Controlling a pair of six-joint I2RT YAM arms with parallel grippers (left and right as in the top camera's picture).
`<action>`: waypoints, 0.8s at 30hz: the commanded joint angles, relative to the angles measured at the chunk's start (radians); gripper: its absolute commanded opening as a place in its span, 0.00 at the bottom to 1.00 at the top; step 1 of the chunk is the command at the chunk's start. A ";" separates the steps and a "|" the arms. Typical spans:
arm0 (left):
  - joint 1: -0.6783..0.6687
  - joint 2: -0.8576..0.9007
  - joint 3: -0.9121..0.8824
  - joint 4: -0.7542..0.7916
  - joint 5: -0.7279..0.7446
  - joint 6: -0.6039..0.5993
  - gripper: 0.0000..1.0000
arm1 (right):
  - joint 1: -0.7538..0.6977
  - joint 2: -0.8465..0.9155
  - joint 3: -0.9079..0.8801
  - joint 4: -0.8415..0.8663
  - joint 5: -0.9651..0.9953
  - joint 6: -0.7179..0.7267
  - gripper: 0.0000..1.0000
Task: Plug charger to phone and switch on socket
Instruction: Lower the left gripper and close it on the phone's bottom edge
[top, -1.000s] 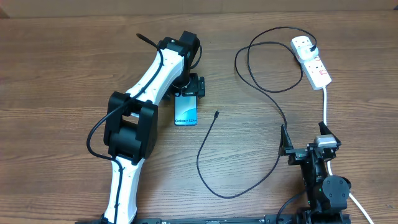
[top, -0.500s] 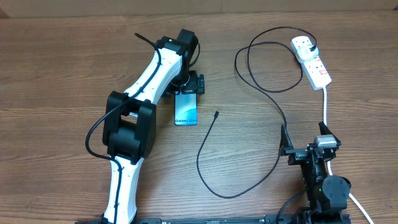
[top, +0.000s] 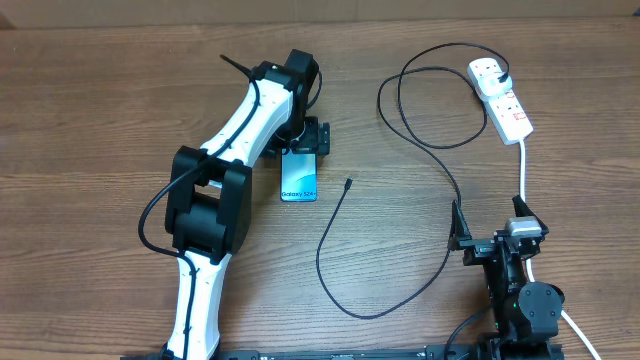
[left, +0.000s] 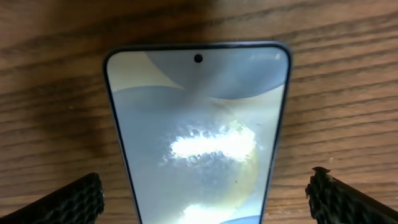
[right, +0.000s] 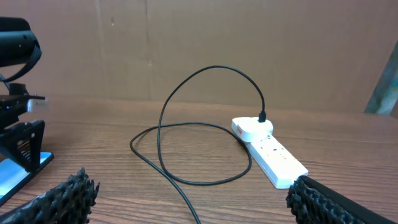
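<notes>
The phone (top: 299, 181) lies flat on the wooden table, its light blue screen up (left: 199, 124). My left gripper (top: 303, 145) hangs over the phone's far end, open. In the left wrist view the gripper (left: 202, 200) straddles the phone, and both fingertips (left: 69, 200) stand clear of its edges. The charger cable (top: 335, 250) lies loose, with its connector tip (top: 347, 183) just right of the phone. It loops back to a white plug (top: 503, 78) seated in the socket (top: 502, 100); the socket also shows as (right: 270, 152). My right gripper (top: 490, 225) (right: 193, 199) is open near the front right and holds nothing.
The socket's thick white cord (top: 523, 170) runs forward past my right arm. Cable loops (right: 186, 124) lie between my left gripper and the socket. A brown cardboard wall (right: 249, 43) stands behind the table.
</notes>
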 joint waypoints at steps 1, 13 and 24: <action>0.007 0.010 -0.039 0.018 0.008 0.019 0.99 | -0.003 -0.010 -0.010 0.005 0.002 0.006 1.00; 0.002 0.010 -0.071 0.033 -0.001 0.007 1.00 | -0.003 -0.010 -0.010 0.005 0.002 0.006 1.00; -0.016 0.010 -0.071 0.030 -0.009 -0.009 1.00 | -0.003 -0.010 -0.010 0.005 0.002 0.006 1.00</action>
